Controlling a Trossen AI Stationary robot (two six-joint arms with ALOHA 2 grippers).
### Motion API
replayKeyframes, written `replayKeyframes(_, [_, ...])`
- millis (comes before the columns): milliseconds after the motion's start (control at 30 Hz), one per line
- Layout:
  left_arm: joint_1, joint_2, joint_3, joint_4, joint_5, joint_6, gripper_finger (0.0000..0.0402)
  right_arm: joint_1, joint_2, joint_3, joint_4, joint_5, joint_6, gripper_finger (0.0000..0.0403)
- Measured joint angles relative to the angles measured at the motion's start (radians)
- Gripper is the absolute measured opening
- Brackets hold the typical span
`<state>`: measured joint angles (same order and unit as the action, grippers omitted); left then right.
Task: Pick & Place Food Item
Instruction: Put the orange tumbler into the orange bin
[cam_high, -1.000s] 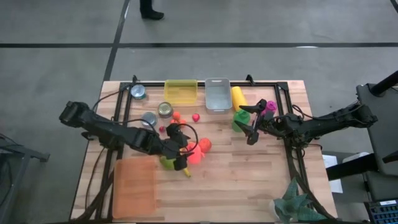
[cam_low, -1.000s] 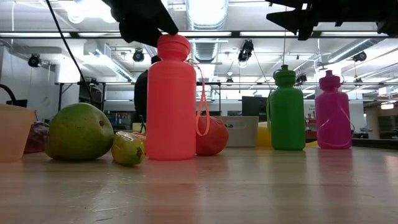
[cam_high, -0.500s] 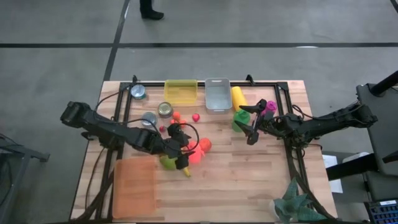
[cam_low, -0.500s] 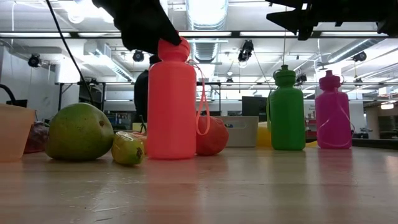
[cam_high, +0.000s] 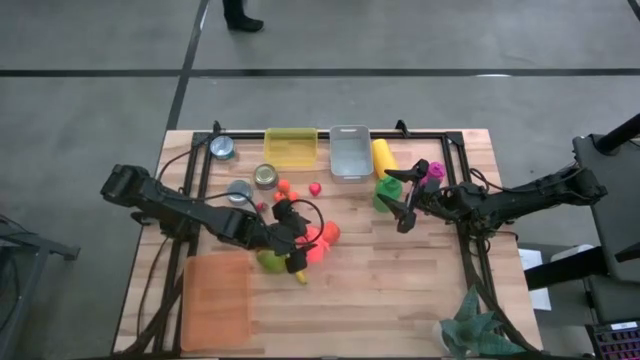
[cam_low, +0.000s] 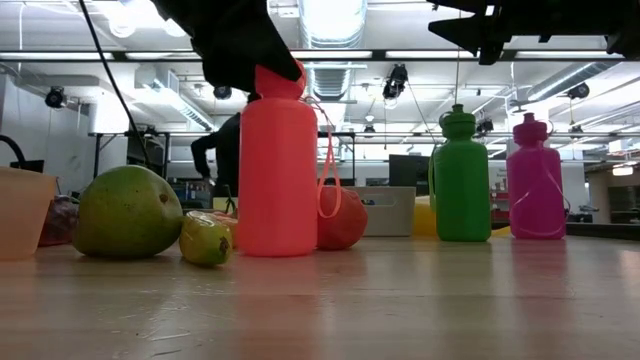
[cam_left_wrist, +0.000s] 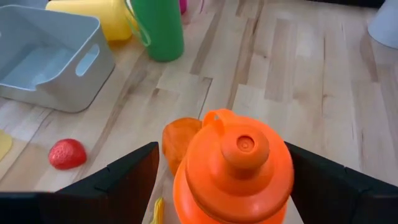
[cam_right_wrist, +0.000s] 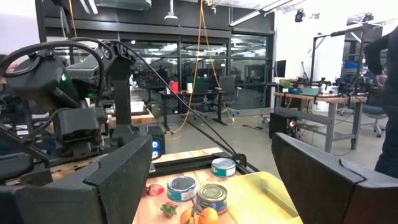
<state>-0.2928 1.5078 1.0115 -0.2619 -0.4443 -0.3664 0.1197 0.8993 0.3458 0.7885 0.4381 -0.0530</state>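
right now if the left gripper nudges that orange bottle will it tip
Probably: the orange bottle stands tall on a narrow base, so a push near its cap could topple it. Its smooth round sides may slip between the left gripper's open fingers.

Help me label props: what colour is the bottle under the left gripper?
Orange-red bottle, clearest in the low view.

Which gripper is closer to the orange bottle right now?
Left. The left gripper straddles the orange bottle, fingers open either side of its cap. The right gripper hovers open near the green bottle.
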Motion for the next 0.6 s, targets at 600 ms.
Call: replayKeyframes(600, [0.0, -0.001, 0.0, 0.007, 0.0, 0.003, 0.0213, 0.0, 0.0, 0.0, 0.0, 0.0, 0.0, 0.0328])
